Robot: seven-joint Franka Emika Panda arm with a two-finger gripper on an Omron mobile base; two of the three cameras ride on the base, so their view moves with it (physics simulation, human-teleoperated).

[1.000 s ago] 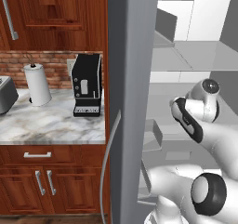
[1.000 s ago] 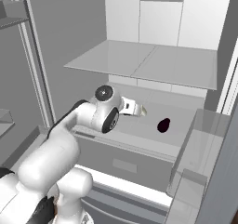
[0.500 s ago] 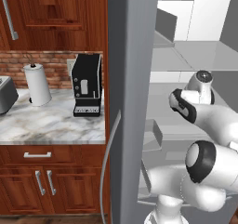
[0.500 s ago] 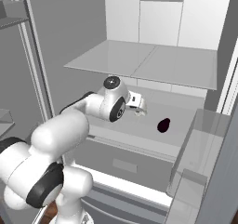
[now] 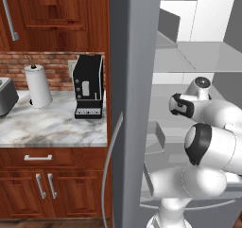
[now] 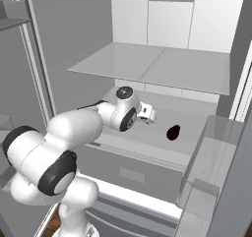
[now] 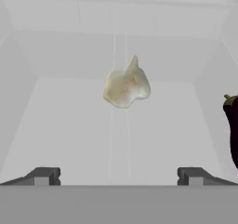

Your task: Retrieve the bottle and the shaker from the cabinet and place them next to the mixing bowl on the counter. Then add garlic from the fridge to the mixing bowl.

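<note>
Garlic (image 7: 126, 84) lies on the pale fridge shelf (image 7: 69, 125), straight ahead of the gripper (image 7: 119, 175) in the hand view and a little beyond its reach. The bulb is off-white with a pointed tip turned upward and to the right in that view. The two dark fingertips (image 7: 42, 175) stand far apart at the bottom of the hand view, spread wide with nothing between them; the garlic sits roughly on the line midway between them, apart from both.

A dark purple eggplant (image 7: 231, 125) shows at the right edge of the hand view, cut off by the frame, beside the garlic but well apart from it. In the right base view the eggplant (image 6: 173, 132) rests on the same shelf, near the fridge's right wall, and the gripper (image 6: 147, 114) reaches in over the shelf to its left. The garlic itself cannot be made out in that view.

The white arm (image 6: 78, 128) stretches from the lower left of the right base view into the open fridge, below a glass shelf (image 6: 152, 66) and above a closed drawer (image 6: 128, 169).

In the left base view, the fridge door (image 5: 134, 104) stands open and its edge splits the picture. To its left, a marble counter (image 5: 47, 125) carries a black coffee machine (image 5: 89, 86), a paper towel roll (image 5: 38, 86) and part of a toaster (image 5: 5, 95) at the left edge.
</note>
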